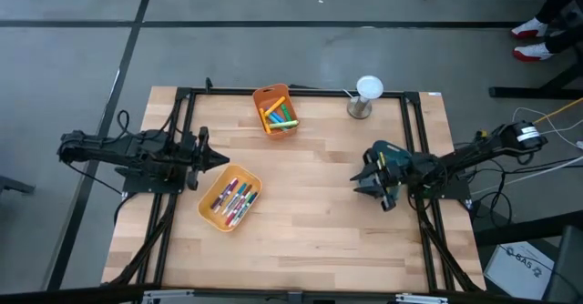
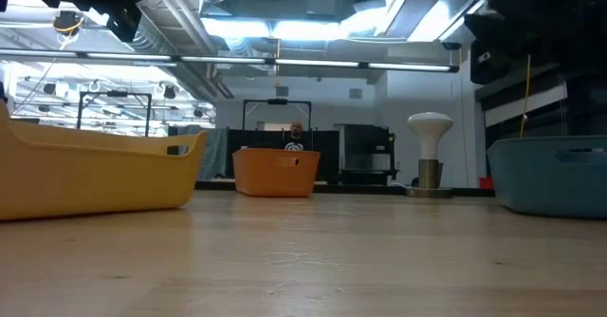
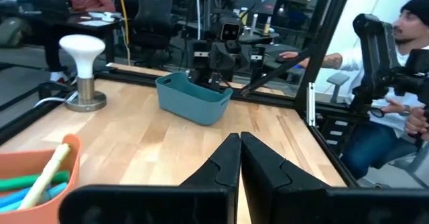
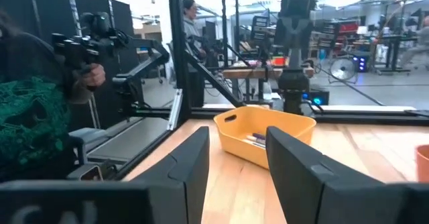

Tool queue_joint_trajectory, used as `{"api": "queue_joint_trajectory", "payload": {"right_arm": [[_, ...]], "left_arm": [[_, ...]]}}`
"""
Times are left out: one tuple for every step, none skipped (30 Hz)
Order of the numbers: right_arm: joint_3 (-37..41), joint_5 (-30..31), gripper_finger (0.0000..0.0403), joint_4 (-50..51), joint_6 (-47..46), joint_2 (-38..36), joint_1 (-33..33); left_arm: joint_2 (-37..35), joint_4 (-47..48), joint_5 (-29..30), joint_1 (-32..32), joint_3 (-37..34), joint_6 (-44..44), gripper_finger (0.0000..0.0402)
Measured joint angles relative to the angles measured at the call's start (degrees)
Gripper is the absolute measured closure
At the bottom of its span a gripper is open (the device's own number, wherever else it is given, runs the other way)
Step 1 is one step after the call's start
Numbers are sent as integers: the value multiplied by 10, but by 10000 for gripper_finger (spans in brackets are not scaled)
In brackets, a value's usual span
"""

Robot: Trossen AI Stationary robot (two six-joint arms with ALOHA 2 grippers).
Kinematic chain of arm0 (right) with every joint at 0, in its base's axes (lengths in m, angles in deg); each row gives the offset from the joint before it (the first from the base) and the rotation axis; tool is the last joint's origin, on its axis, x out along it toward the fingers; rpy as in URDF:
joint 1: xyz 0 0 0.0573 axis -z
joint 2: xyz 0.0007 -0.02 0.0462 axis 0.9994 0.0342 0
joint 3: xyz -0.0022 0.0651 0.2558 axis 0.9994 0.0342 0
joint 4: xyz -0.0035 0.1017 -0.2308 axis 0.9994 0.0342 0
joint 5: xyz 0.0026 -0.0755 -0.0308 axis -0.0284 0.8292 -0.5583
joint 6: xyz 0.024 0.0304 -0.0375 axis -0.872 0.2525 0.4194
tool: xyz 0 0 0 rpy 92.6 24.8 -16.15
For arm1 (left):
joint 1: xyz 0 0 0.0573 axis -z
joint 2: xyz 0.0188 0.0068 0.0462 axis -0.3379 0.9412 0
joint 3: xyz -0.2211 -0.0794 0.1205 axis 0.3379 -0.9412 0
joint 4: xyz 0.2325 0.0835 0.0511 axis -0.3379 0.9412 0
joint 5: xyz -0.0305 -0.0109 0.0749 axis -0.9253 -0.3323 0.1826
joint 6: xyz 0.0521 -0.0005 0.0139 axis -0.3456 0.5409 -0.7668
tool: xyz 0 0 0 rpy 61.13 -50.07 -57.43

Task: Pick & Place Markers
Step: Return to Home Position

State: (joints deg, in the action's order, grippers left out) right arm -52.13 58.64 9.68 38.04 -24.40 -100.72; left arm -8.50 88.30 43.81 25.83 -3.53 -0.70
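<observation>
yellow bin 1 | orange bin 1 | teal bin 1 | lamp 1

Matt wooden table, smooth plastic yellow bin

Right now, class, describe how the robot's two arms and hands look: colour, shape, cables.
The left arm and right arm are dark, slim and jointed, with black cables looping at their bases. The left hand has two black, wedge-shaped fingers; the right hand has flat, angular black ones.
</observation>
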Motion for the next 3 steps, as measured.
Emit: {"api": "queue_joint_trajectory", "payload": {"right_arm": [[0, 0, 256, 10, 0, -9, 3], [0, 0, 256, 22, 2, -17, 5], [0, 0, 256, 35, 4, -26, 9]], "left_arm": [[0, 2, 0, -3, 0, 3, 393], [0, 6, 0, -6, 0, 6, 394], [0, 11, 0, -9, 0, 7, 395]]}}
